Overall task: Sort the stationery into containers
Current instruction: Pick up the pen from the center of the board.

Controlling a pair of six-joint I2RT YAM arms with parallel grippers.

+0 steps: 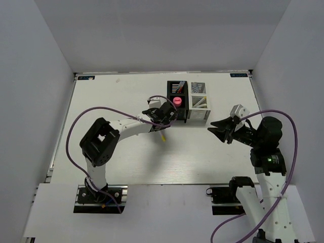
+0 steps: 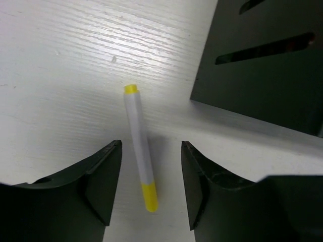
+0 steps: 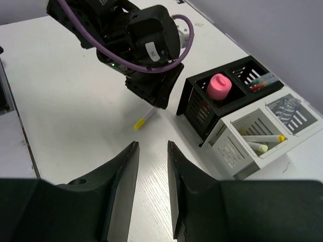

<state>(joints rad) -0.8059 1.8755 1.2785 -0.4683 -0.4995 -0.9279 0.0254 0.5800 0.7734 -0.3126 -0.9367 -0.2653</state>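
Lying flat on the table [image 2: 60,60], one white-and-yellow pen [image 2: 139,146], between the wide-spread jaws of the left gripper [image 2: 150,151], touching neither, just beside the black organiser [image 2: 262,75]. Right gripper [image 3: 152,151]: jaws narrowly parted, empty, near the white organiser [image 3: 237,146] holding two more pens [image 3: 262,142].

Loose pen [image 2: 140,146]: thin, white barrel, yellow at both ends, lying flat on the table just beside the black organiser [image 3: 198,110], not touching it.

Black organiser and white organiser [image 3: 227,151] stand joined side by side, slotted walls, two compartments each.
- black, near compartment: pink-capped tube [image 3: 220,86], upright, cap above the rim
- black, far: red-and-dark pens [image 3: 260,84], leaning
- white, near: two white-yellow pens [image 3: 262,142], tilted
- white, far: clear item with blue [image 3: 288,107], details unclear
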